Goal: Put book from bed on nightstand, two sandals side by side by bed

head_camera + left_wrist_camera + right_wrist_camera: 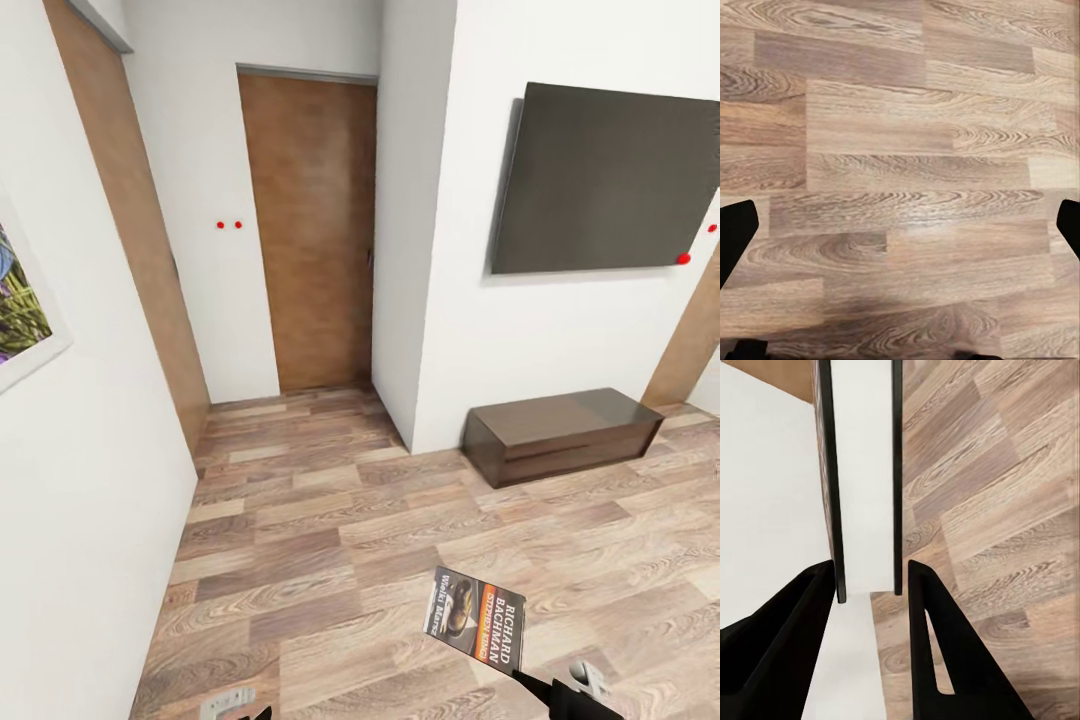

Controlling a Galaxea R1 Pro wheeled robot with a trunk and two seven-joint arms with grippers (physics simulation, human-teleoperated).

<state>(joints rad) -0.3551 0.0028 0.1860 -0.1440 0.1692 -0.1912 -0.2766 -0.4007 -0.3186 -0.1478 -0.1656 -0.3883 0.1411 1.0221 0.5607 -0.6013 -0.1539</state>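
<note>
The light brown wood-plank floor (330, 540) spreads across the lower part of the head view, running back between white walls (500, 340) toward a plain brown wooden door (312, 235) set in a recess. On the wall to the right of that corner hangs a large flat dark grey screen (605, 180), tilted in the view, and below it a long low dark brown wooden cabinet (562, 433) with a glossy top sits on the floor against the wall. At the left edge a framed picture (20, 305) with purple and green tones hangs on the near wall, with a brown wood panel (130, 230) further along.

Low in the head view, right of centre, the thick small hardcover book (474, 614) is held up above the floor by the right gripper (870, 585). Its cover faces up — dark grey with a picture of a shoe-like shape, an orange band and white lettering that reads "Richard Bachman". From the right wrist camera the book appears edge-on, its pale pages (864, 472) between two dark cover edges, and the two black fingers (937, 660) are clamped on its near end, one on each side.

The left gripper (900, 225) hangs over bare floor planks — its black fingertips (735, 229) stand wide apart with nothing between them.
</note>
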